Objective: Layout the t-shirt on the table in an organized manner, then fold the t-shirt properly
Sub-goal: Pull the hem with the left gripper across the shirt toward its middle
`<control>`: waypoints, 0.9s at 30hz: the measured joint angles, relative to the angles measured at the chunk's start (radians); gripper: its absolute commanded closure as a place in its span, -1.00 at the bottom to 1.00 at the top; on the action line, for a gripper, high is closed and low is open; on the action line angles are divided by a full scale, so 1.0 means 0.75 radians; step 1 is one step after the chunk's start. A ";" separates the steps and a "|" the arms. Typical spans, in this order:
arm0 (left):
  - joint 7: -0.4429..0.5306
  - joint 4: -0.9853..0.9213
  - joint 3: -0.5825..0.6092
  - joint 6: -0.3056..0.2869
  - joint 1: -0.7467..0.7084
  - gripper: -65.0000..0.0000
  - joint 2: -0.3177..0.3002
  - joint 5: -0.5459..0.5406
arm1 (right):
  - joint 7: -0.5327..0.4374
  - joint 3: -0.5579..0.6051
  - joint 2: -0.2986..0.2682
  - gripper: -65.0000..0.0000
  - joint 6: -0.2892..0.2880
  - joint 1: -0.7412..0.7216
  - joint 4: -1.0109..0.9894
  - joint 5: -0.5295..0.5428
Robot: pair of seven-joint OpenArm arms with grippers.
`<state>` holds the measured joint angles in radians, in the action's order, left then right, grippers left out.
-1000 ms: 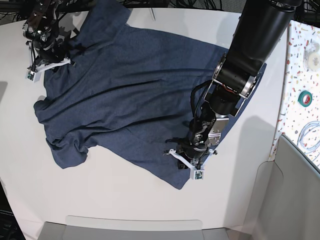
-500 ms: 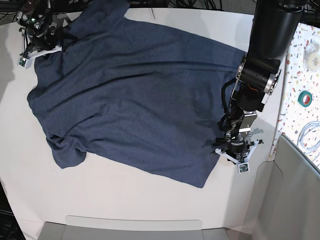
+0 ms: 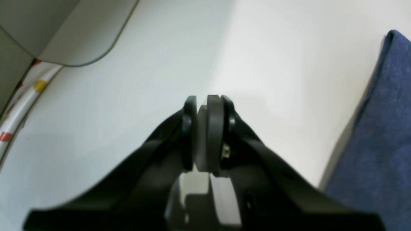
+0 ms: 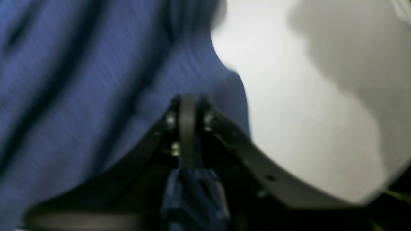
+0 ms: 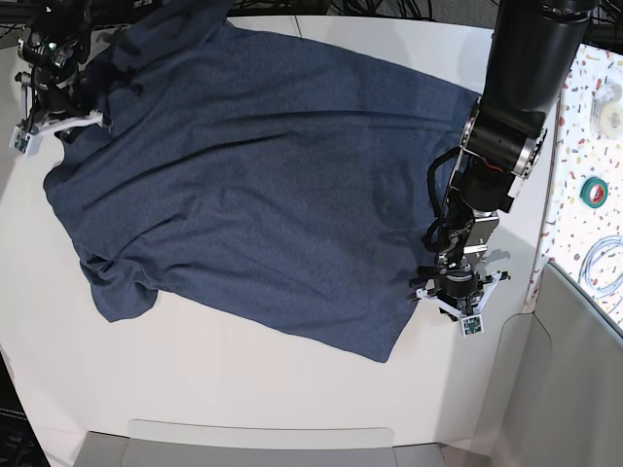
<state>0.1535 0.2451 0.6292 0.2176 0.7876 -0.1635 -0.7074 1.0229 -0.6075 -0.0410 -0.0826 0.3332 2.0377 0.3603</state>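
The dark navy t-shirt (image 5: 253,185) lies spread, plain side up, across the white table (image 5: 243,389), with a bunched sleeve at the lower left. My right gripper (image 5: 95,119) is at the shirt's far-left corner. In the blurred right wrist view its fingers (image 4: 186,128) are pressed together with blue cloth (image 4: 80,80) bunched between them. My left gripper (image 5: 454,304) stands over bare table just right of the shirt's hem. The left wrist view shows its fingers (image 3: 215,128) nearly touching with nothing between them. The shirt's edge (image 3: 379,128) lies apart at the right.
A speckled surface along the right edge carries a green tape roll (image 5: 595,190), a white roll (image 5: 610,115) and a coiled cable (image 5: 604,263). A grey panel (image 5: 263,443) borders the table's near edge, and another grey surface (image 5: 574,389) sits at the lower right.
My right gripper has pulled the shirt's corner up and to the left, stretching the cloth flatter. My left gripper slid right, off the hem onto bare table, then stayed there.
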 measured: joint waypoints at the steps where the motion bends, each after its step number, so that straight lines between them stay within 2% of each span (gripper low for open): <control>1: 0.000 0.038 -0.001 -0.001 -0.009 0.84 0.000 0.001 | 0.029 -0.001 -0.005 0.64 0.000 -0.037 -0.001 0.045; 4: -0.002 0.209 -0.011 -0.002 -0.071 0.84 -0.003 -0.002 | 0.068 -0.003 -0.044 0.57 0.000 -0.148 -0.004 0.122; 7: -0.017 0.452 -0.115 -0.007 -0.192 0.84 -0.044 -0.002 | 0.064 -0.009 -0.094 0.57 0.004 -0.297 -0.013 0.153; 10: -0.031 0.690 -0.200 0.006 -0.337 0.84 -0.079 -0.009 | 0.049 -0.040 -0.158 0.58 -0.016 -0.464 -0.191 0.199; 12: -0.176 0.861 -0.225 0.022 -0.434 0.84 -0.100 -0.006 | 0.056 -0.061 -0.206 0.66 0.011 -0.566 -0.358 0.154; 13: -0.284 0.984 -0.249 0.034 -0.496 0.84 -0.102 -0.012 | 0.058 -0.075 -0.237 0.77 0.009 -0.610 -0.436 0.150; 14: -0.349 1.095 -0.270 -0.004 -0.546 0.84 -0.113 -0.006 | 0.060 -0.074 -0.249 0.92 0.013 -0.651 -0.500 0.141; 15: -0.491 1.232 -0.290 -0.010 -0.599 0.84 -0.121 -0.013 | 0.057 -0.076 -0.261 1.00 0.011 -0.700 -0.566 0.157; 17: -0.634 1.472 -0.315 -0.029 -0.682 0.84 -0.135 -0.008 | 0.059 -0.069 -0.275 1.00 0.012 -0.813 -0.704 0.158; 19: -0.866 1.706 -0.327 0.015 -0.720 0.84 -0.148 0.007 | 0.064 -0.058 -0.306 1.00 -0.005 -0.907 -0.837 0.188; 20: -0.902 1.804 -0.328 -0.067 -0.733 0.84 -0.154 0.008 | 0.066 -0.057 -0.318 1.00 -0.004 -0.949 -0.895 0.165; 22: -1.084 2.008 -0.329 -0.134 -0.748 0.84 -0.154 0.012 | 0.054 -0.050 -0.356 1.00 0.009 -1.018 -1.003 0.157; 24: -1.230 2.142 -0.332 -0.266 -0.750 0.84 -0.079 -0.050 | 0.051 0.001 -0.392 1.00 0.011 -1.079 -1.085 0.154; 27: -1.527 2.095 -0.307 -0.510 -0.763 0.84 -0.018 -0.191 | -0.012 0.098 -0.396 1.00 0.009 -1.165 -1.213 0.159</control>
<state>-0.9920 1.8164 0.3992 -0.1650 0.2153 -0.1768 -0.8505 1.0142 -0.5343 -0.3378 -0.0757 -0.5407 1.1282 0.4793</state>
